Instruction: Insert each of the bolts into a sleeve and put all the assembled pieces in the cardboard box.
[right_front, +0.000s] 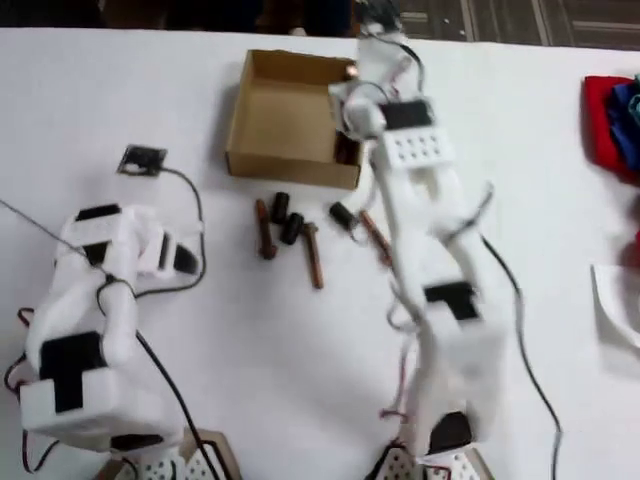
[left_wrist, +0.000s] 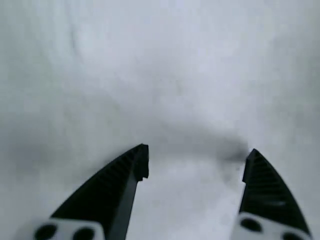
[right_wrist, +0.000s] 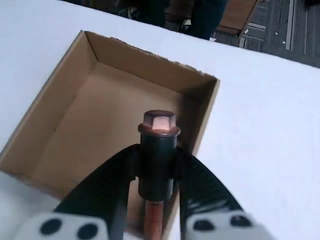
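The cardboard box (right_front: 290, 165) lies open at the back of the table, with its brown inner wall (right_wrist: 150, 65) facing the right wrist view. My right gripper (right_wrist: 158, 153) is shut on a black sleeve (right_wrist: 157, 170) with a copper bolt (right_wrist: 159, 123) through it, held over the box's right wall (right_front: 350, 110). In front of the box lie loose copper bolts (right_front: 264, 228) (right_front: 313, 255) (right_front: 375, 235) and black sleeves (right_front: 280, 207) (right_front: 292, 228) (right_front: 343, 215). My left gripper (left_wrist: 197, 152) stands open over bare white table at the left (right_front: 175, 255), holding nothing.
A small black square (right_front: 142, 160) on a cable lies left of the box. A red cloth (right_front: 610, 110) and a white object (right_front: 615, 300) sit at the right edge. Black cables trail from both arm bases.
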